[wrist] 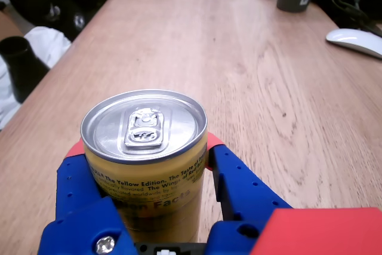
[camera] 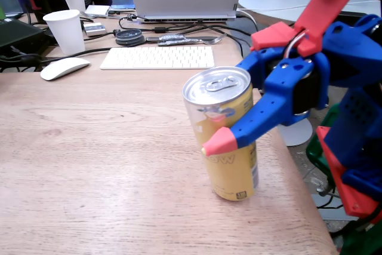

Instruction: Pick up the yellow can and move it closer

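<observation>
The blue-and-red two-finger tool (camera: 222, 135) is clamped around the tall slim yellow aluminium can (camera: 225, 141), tilted near the light wooden table (camera: 89, 165) edge, so next likely comes carrying it nearer.

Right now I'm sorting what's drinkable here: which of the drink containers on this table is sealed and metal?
The yellow can, held in the gripper: silver lid, tab unpulled. The two paper cups are white and open-topped.
</observation>
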